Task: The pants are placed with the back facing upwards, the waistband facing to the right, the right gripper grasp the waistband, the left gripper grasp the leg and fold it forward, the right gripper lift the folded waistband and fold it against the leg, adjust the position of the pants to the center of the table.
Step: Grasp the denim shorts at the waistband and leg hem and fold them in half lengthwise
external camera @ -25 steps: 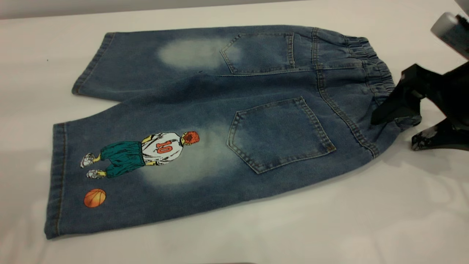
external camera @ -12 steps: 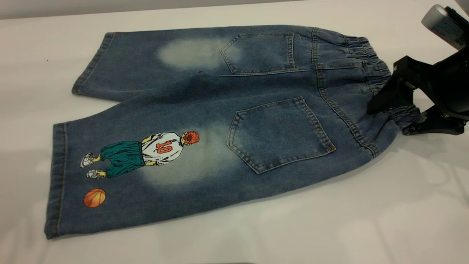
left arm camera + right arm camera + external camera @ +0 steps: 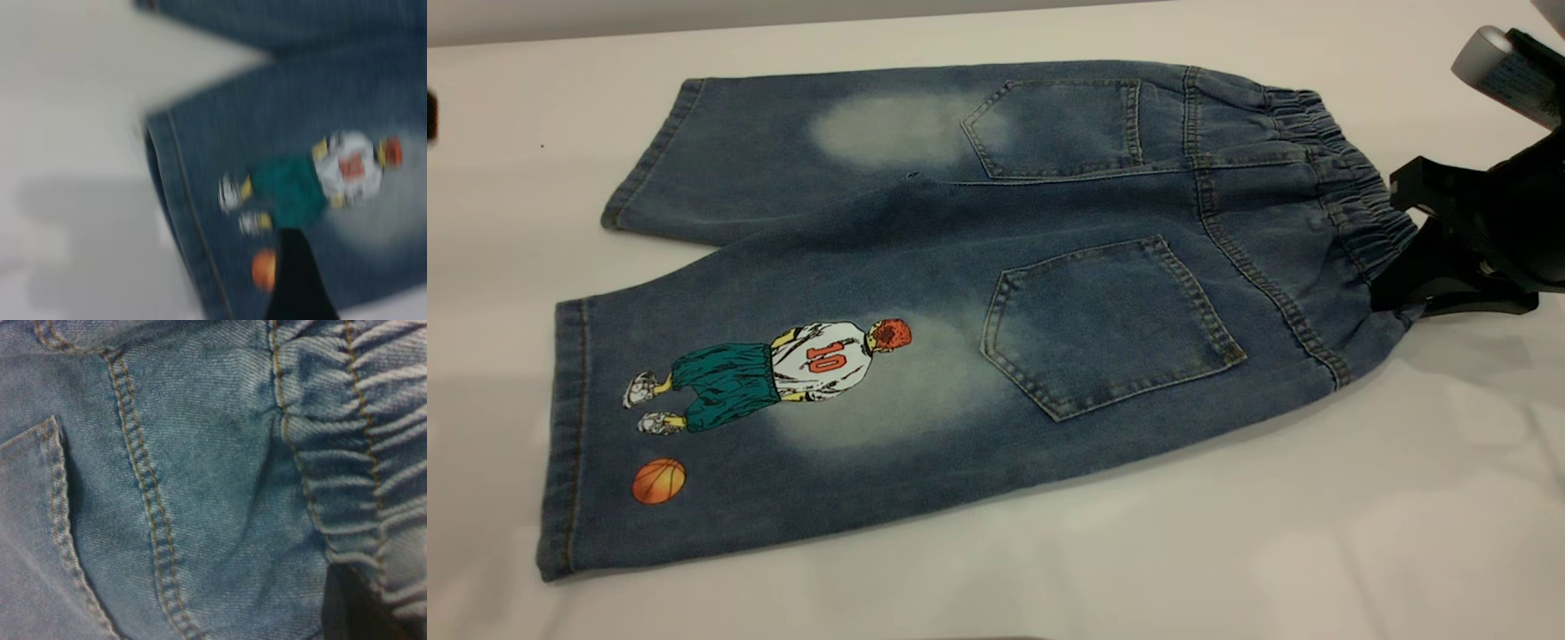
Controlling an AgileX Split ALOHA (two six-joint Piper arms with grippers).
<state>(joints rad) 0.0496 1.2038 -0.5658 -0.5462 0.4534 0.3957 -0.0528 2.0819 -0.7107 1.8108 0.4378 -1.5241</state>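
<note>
Right end effector [image 3: 1405,289] at the waistband [image 3: 1352,204].
I had it pinching the pants [image 3: 925,293]; my left one was empty, but whether it was open or closed I couldn't tell.

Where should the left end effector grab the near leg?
At the hem of the near leg, coming in from the left: the cuff lies flat with its edge exposed on bare table. The left end effector hangs over the basketball print.
</note>
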